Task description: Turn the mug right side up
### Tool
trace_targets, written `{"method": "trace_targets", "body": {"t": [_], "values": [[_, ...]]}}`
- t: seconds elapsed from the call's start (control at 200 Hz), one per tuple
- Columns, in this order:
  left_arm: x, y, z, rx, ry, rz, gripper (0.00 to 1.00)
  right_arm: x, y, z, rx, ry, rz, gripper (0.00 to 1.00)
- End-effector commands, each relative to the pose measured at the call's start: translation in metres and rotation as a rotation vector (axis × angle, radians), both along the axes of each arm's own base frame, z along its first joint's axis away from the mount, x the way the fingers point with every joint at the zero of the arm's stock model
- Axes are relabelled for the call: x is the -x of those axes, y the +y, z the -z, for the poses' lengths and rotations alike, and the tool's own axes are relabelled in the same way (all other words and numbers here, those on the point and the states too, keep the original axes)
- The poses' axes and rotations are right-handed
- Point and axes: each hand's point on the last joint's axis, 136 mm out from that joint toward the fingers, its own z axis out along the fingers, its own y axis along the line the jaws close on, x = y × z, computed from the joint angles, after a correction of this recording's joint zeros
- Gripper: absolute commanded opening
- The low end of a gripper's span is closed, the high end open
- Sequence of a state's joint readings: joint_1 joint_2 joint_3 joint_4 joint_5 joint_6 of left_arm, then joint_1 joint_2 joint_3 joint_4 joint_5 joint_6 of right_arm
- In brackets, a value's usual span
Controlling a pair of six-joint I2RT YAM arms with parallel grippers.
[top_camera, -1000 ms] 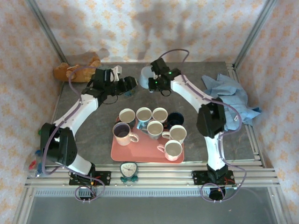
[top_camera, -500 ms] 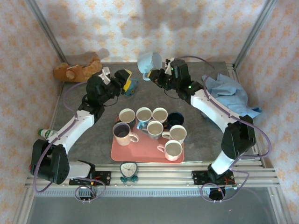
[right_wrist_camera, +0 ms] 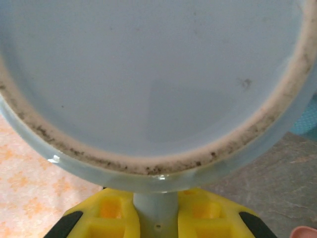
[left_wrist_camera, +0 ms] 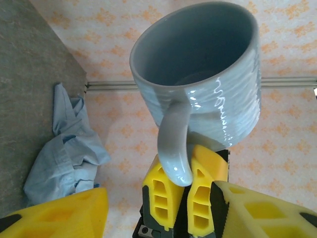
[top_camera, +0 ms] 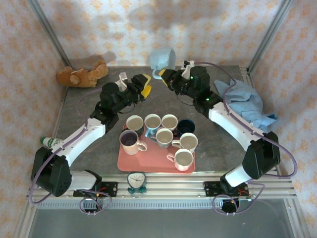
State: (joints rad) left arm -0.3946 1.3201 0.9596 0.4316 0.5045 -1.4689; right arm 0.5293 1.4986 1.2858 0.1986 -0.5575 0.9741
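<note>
A grey surface (top_camera: 208, 144) sits inside an enclosure with patterned, wallpaper-like walls. Two white and black arms reach from the near edge toward the back, the left arm (top_camera: 84, 134) on the left and the right arm (top_camera: 233, 124) on the right.

A pink tray (top_camera: 148, 163) lies at the near middle of the surface. A crumpled blue cloth (top_camera: 245, 104) lies against the right edge, and a brown teddy bear (top_camera: 81, 74) lies in the back left corner. A cluster of mugs (top_camera: 164, 136) stands with open ends up on the tray and at its far edge.

A pale blue mug (top_camera: 162, 58) hangs in the air above the back of the surface, well clear of the tray. It is tipped roughly onto its side. Its mouth faces the left wrist camera (left_wrist_camera: 208, 84) and its flat base faces the right wrist camera (right_wrist_camera: 148, 74).

The right jaws are clenched on the mug's handle (left_wrist_camera: 173, 144), with a yellow pad pressed against each side of it. The same grip shows from the right wrist, where the handle (right_wrist_camera: 154, 213) runs down between the two yellow pads.

The left jaws are spread apart and empty. They sit near the mug, just to its left, without touching it.
</note>
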Motion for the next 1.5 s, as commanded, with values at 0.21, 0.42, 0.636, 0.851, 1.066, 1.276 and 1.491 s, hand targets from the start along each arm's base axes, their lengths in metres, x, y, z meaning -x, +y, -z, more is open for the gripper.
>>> {"method": "trace_targets", "body": {"t": [0.21, 0.42, 0.636, 0.851, 1.066, 1.276, 1.491], "values": [[-0.008, -0.010, -0.043, 0.100, -0.061, -0.003, 0.52, 0.034, -0.006, -0.087, -0.150, -0.239, -0.054, 0.00], [-0.011, -0.022, -0.044, 0.125, -0.057, 0.024, 0.43, 0.043, -0.002, -0.090, -0.166, -0.238, -0.078, 0.00], [-0.015, -0.024, -0.048, 0.122, -0.074, 0.014, 0.26, 0.053, -0.001, -0.092, -0.185, -0.233, -0.101, 0.00], [-0.021, -0.021, -0.052, 0.117, -0.093, -0.017, 0.16, 0.059, -0.005, -0.089, -0.199, -0.226, -0.097, 0.00], [-0.026, -0.024, -0.056, 0.125, -0.132, -0.014, 0.00, 0.058, -0.007, -0.074, -0.167, -0.200, -0.075, 0.00], [-0.019, -0.030, -0.067, 0.062, -0.206, 0.016, 0.00, 0.049, -0.011, -0.056, -0.111, -0.147, -0.024, 0.39], [-0.013, -0.026, -0.074, 0.047, -0.272, 0.006, 0.00, 0.045, -0.020, -0.048, -0.072, -0.124, 0.029, 0.55]]}}
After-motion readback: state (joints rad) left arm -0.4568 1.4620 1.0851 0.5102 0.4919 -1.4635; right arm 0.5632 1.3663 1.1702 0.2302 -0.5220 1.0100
